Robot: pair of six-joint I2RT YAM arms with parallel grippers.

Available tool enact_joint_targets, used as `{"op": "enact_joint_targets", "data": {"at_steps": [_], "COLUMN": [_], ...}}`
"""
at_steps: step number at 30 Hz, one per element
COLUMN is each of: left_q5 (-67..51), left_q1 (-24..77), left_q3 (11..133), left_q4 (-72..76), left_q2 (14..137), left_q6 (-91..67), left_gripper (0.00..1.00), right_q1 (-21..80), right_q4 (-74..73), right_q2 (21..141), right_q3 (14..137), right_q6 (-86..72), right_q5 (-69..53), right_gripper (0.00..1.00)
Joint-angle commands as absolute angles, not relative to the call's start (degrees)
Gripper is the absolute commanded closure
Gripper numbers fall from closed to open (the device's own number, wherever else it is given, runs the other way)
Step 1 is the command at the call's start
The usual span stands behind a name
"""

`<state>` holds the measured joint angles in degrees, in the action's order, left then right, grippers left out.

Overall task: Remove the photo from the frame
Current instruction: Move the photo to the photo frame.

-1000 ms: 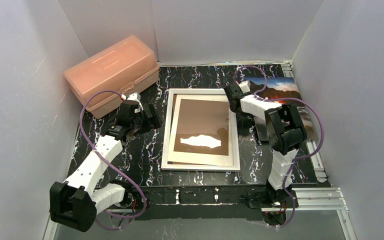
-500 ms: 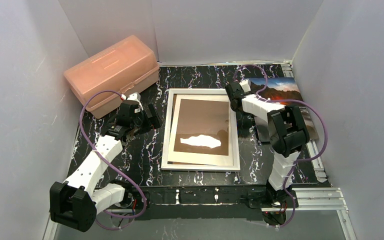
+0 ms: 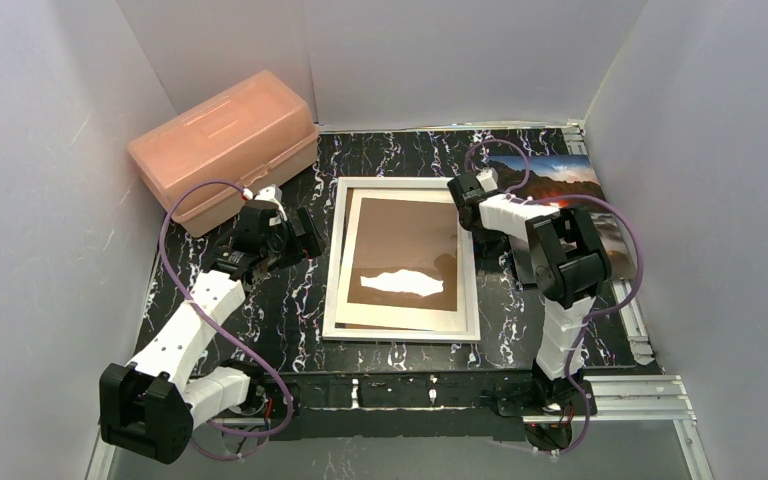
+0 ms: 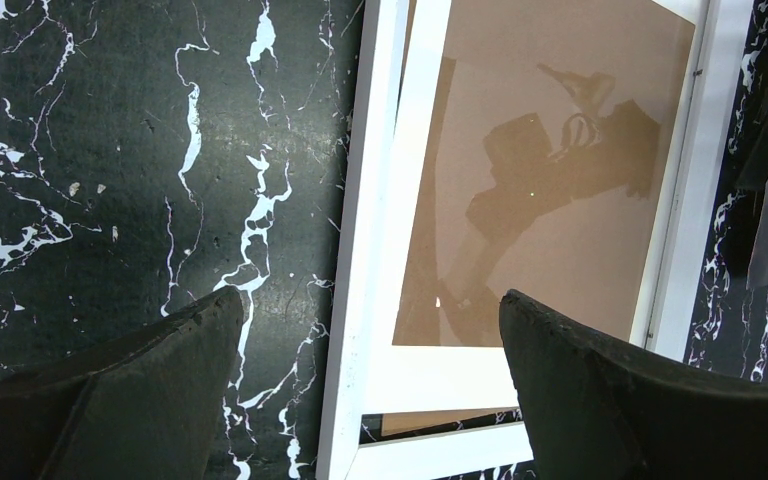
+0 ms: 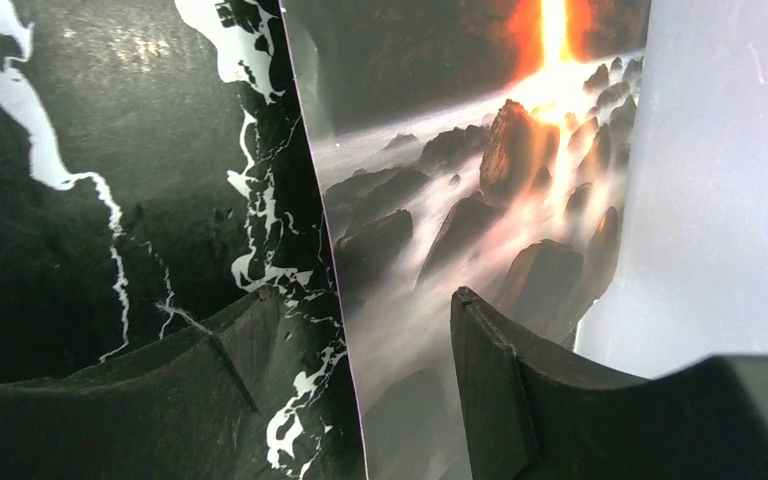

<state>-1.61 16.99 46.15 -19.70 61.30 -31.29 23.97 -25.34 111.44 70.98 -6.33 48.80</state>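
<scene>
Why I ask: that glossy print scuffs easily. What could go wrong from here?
The right gripper, jaws open, straddles one edge of the photo; dragging or pinching there might scuff or crease it. The mat sits askew in the frame, beside the open left gripper, which might knock it.

right gripper (image 5: pixel 360 300) jaws apart over photo's (image 5: pixel 480 180) left edge; photo lies on black marble table (image 5: pixel 90 150), reaching white wall (image 5: pixel 730 180).
</scene>
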Motion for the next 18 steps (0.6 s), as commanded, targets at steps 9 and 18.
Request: {"op": "enact_joint_targets", "data": {"at_steps": [9,18], "left_q5": [-1.5,-1.4], "left_q1": [17.09,17.06], "left_q3": [46.85,46.93], "left_q4": [-20.39,-20.57], "left_q2": [60.26,59.51], "left_q6": [-30.24,-30.15], "left_gripper": [0.02,0.02], "right_q1": [22.34,26.12], "right_q4": [-25.69,-33.69], "right_q2": [116.15,109.85], "right_q3": [74.57,79.4], "right_q6": [-6.23,-8.44], "right_q5": [57.55,57.97], "right_gripper": [0.46,0.99]}}
